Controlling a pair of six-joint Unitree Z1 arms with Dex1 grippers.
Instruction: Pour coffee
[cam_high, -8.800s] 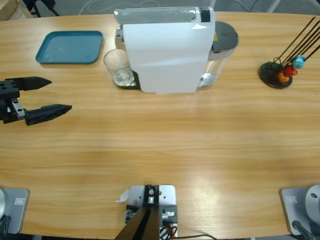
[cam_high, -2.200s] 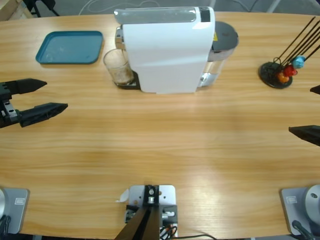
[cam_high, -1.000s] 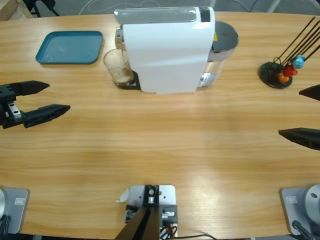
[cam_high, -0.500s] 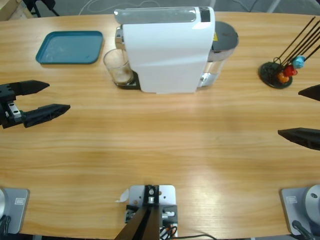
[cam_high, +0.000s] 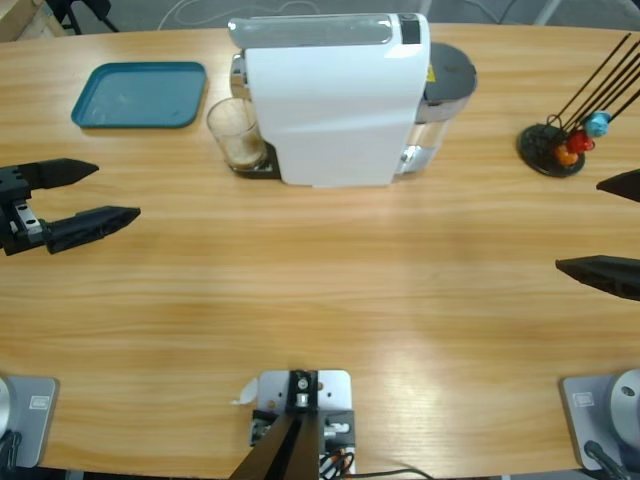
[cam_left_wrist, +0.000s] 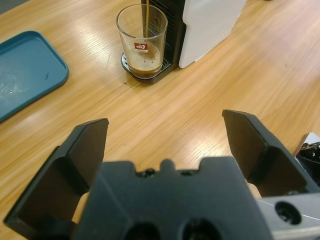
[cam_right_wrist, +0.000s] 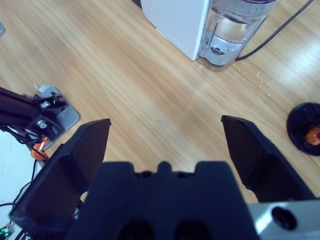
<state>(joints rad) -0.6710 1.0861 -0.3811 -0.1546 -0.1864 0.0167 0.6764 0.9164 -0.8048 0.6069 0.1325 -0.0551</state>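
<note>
The left gripper (cam_high: 88, 194) has its jaws spread wide and holds nothing; it hangs well above the bare wood at the table's left edge. Straight out along those jaws, as the left wrist view has it, stands the glass (cam_left_wrist: 142, 41), upright on the drip stand of the white coffee machine (cam_high: 335, 100). A thin dark stream runs down into it, and the coffee (cam_left_wrist: 144, 65) lies as a shallow brown layer with tan foam at the bottom. The glass stands well apart from the jaws, touching neither. Beside it, to the far left, lies the blue tray (cam_high: 140, 95).

The right gripper (cam_high: 615, 226) is also spread and empty, at the opposite edge near the capsule stand (cam_high: 551, 150), facing the machine's water tank (cam_right_wrist: 235, 32). The left arm is clearly nearer the glass and already lined up on it, so I'd judge the pickup falls to that arm, once the stream stops.
</note>
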